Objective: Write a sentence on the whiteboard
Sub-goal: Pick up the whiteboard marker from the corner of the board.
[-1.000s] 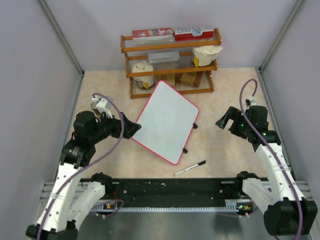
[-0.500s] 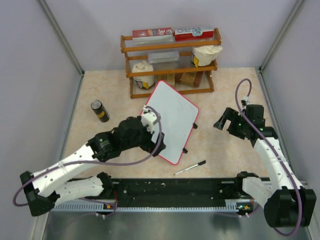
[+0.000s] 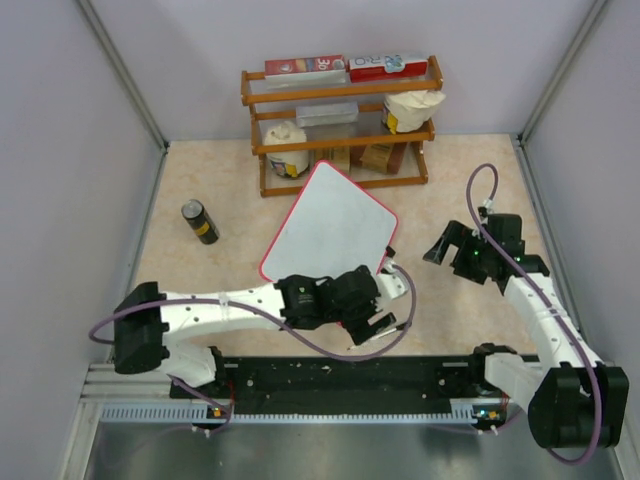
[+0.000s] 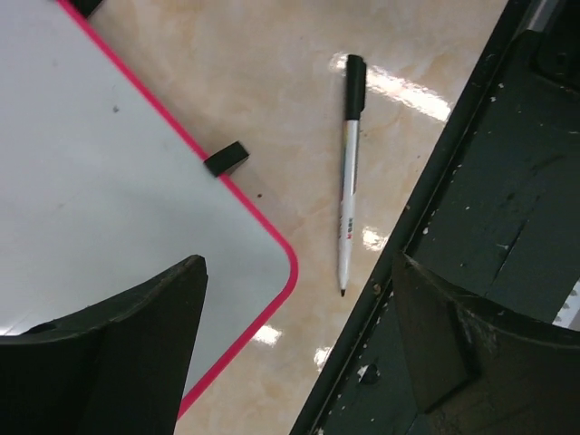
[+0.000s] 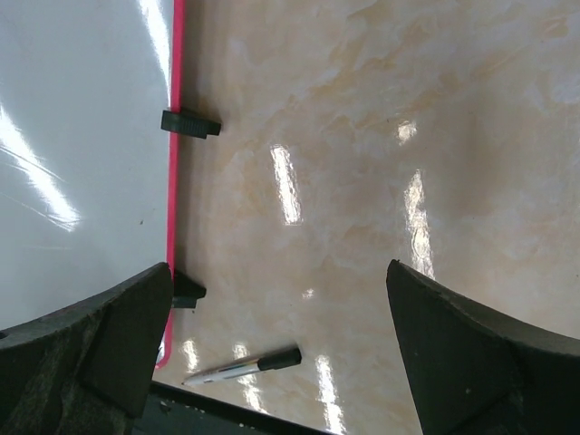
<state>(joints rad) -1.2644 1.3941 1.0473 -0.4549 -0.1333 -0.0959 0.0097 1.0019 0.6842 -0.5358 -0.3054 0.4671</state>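
The whiteboard (image 3: 330, 225) lies tilted on the table, its white face blank inside the red frame; no sentence shows on it. In the left wrist view its near corner (image 4: 91, 181) and one black tab (image 4: 226, 159) show. A marker (image 4: 347, 181) with a black cap lies beside that corner, along the black rail. My left gripper (image 3: 380, 318) hovers open over the corner and the marker, covering part of the marker from above. My right gripper (image 3: 445, 245) hangs open to the right of the board, and its wrist view looks down on the board's edge (image 5: 82, 136) and the marker (image 5: 240, 365).
A wooden rack (image 3: 340, 120) with boxes and containers stands at the back, just beyond the board. A dark can (image 3: 200, 222) stands on the left. The black base rail (image 3: 350, 375) runs along the near edge. Walls close in on both sides.
My left arm has swung from the left side across the front to the board's near corner, uncovering the can and covering part of the marker. The right gripper has shifted slightly.
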